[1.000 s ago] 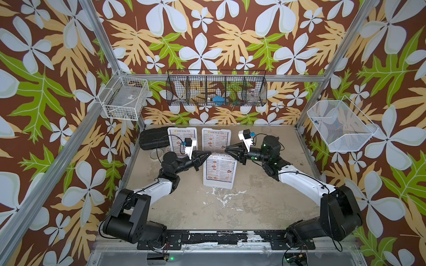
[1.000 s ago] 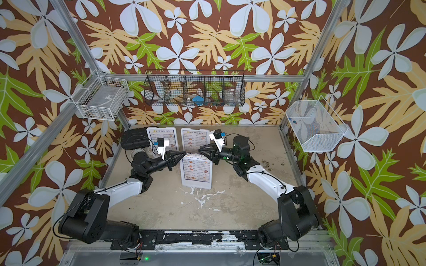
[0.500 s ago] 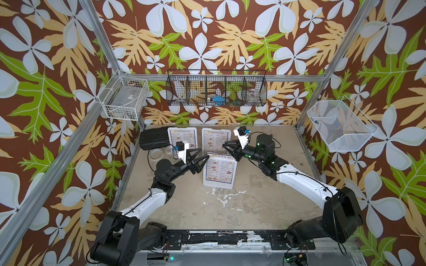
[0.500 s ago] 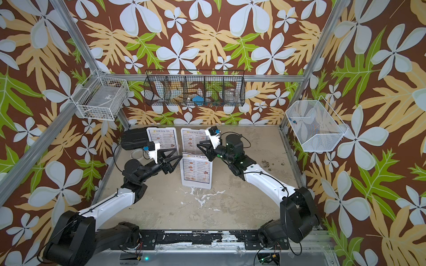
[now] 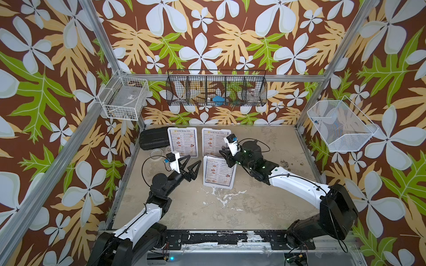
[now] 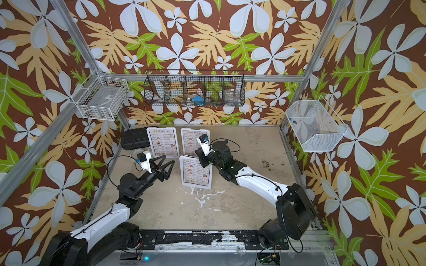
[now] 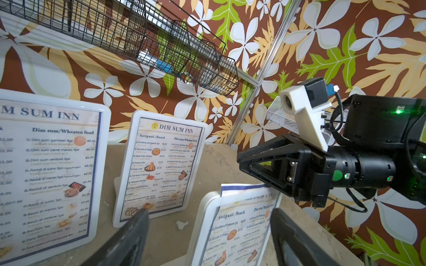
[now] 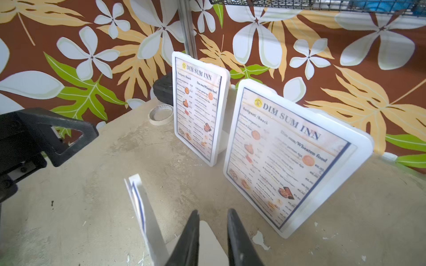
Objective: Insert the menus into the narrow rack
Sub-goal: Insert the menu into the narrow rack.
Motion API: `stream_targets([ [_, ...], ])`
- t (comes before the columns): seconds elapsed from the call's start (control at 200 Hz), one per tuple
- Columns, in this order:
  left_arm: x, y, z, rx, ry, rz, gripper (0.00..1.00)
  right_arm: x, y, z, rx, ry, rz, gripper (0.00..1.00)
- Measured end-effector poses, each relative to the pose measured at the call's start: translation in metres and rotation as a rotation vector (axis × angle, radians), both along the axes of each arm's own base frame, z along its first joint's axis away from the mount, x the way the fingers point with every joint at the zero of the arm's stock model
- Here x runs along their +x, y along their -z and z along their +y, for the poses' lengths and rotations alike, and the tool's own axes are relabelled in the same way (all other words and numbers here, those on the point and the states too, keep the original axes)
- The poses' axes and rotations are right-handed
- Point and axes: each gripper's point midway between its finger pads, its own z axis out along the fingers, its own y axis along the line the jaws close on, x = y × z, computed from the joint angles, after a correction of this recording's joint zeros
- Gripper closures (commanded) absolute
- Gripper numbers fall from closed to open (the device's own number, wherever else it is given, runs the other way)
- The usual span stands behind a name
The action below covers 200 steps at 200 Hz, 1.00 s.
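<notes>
Fingers [image 7: 129, 239] of the left gripper [image 5: 194, 159] are spread wide, black and triangular, holding nothing, just beside the near menu [image 5: 217, 171]. That arm reaches forward high over the table [image 5: 207, 207] with its elbow bent. The right gripper [image 5: 222, 153] is at the menu's top edge, on a long outstretched arm with the wrist raised. Its fingers [image 8: 239, 239] stand close with a narrow gap; whether they pinch anything cannot be told.

The near menu is a glossy sheet with a dark blue border. It leans in a white rounded panel [image 7: 207, 218], and its top edge pokes above the panel. The table is rough beige with white flecks.

Farther back, the left far menu [image 5: 183, 144] and the right far menu [image 5: 212, 141] stand in like panels, side by side. A black ribbed case [image 5: 153, 139] and a tape roll [image 8: 160, 122] lie beside them.

On the back wall, a black wire basket [image 5: 170, 92] with several compartments holds a blue object [image 5: 217, 99] and a clear jar [image 5: 252, 93]. A white wire basket [image 5: 110, 108] holds a flat clear box [image 5: 129, 95]. A white mesh basket [image 5: 350, 140] holds a small blue item [image 5: 317, 122].
</notes>
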Motion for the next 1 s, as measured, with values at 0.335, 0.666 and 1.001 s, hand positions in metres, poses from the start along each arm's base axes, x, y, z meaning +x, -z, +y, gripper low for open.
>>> stream_targets([
  [0.335,0.001,0.03,0.004,-0.011,-0.022,0.072,0.17,-0.01,0.001,0.014,-0.028,0.005,-0.046,0.76],
  [0.666,0.007,0.036,-0.006,0.004,0.024,0.101,0.22,-0.012,-0.008,0.042,-0.093,0.014,-0.072,0.75],
  [1.001,0.008,0.05,-0.02,0.025,0.109,0.149,0.24,-0.008,0.001,0.048,-0.14,0.04,-0.083,0.74],
])
